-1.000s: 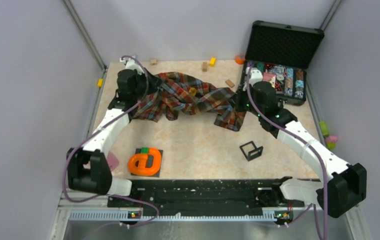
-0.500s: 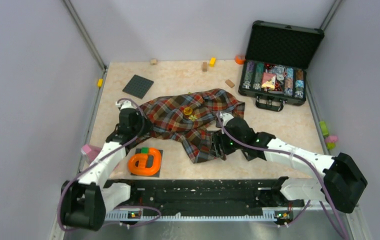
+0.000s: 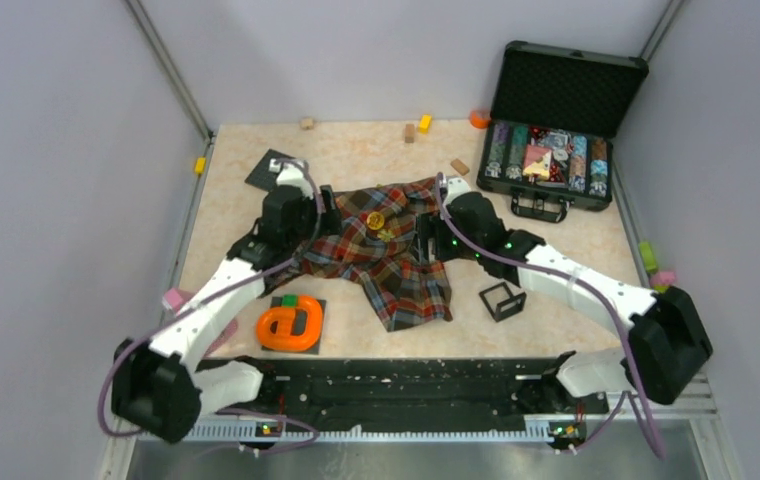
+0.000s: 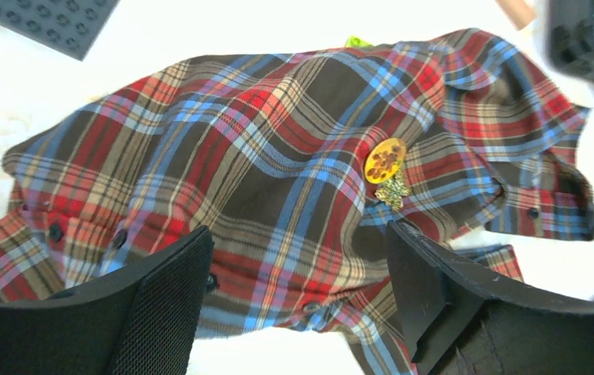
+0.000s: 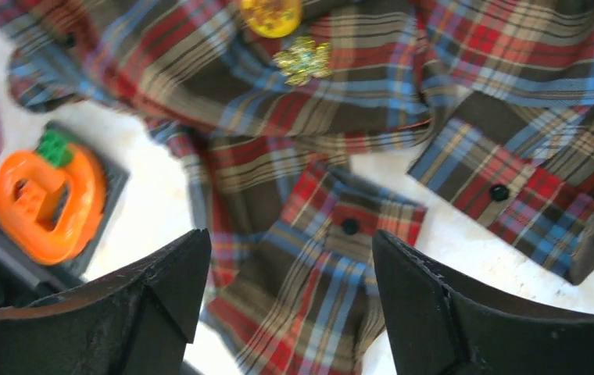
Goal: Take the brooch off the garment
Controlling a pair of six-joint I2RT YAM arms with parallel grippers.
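Plaid shirt [image 4: 263,180] crumpled mid-table w/ round amber brooch [image 4: 385,160] on it.

The left arm [image 3: 204,303] and right arm [image 3: 578,285] wear white shells, black joint blocks, looping purple cables [image 3: 108,385] and textured black fingers [image 4: 153,312].

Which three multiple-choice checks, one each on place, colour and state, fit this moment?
1. Where is the round brooch? A on the plaid shirt; B in the chip case; C on the orange toy.
2. Its colour? A blue; B yellow-orange; C black.
3. The left gripper and right gripper are: A left shut on the brooch; B right shut on cloth; C both open, empty.
Answers: 1 A, it sits on the plaid cloth; 2 B, the wrist views show a yellow-orange disc; 3 C, each wrist view shows fingers spread with nothing gripped.
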